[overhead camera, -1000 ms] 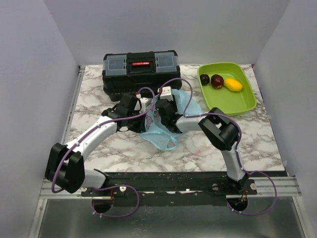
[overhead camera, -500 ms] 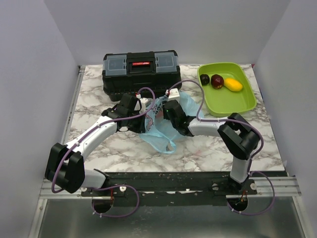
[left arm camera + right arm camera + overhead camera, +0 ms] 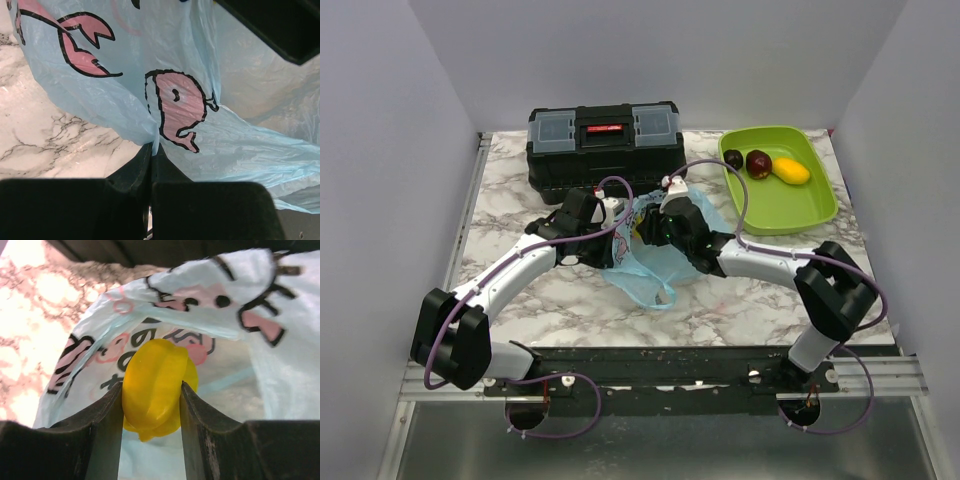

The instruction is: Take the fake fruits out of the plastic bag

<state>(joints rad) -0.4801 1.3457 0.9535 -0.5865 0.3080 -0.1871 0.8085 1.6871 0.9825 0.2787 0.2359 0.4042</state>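
Two grippers meet at the plastic bag (image 3: 650, 280), mid-table (image 3: 740, 300). L gripper (image 3: 151, 151) is fully closed, pinching a fold of the light-blue film. R gripper (image 3: 151, 392) is part-open, its jaws clamped on both sides of a yellow fake fruit (image 3: 154, 382), w/ printed bag film behind and above. Dk purple fruit (image 3: 733, 159), dk red fruit (image 3: 758, 163) & yellow-orange fruit (image 3: 791, 171) lie together at the far end of the lime-green tray (image 3: 800, 210), R of the black toolbox (image 3: 605, 140)

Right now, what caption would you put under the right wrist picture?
The right gripper pinches a yellow fake fruit, with the printed plastic bag around it.
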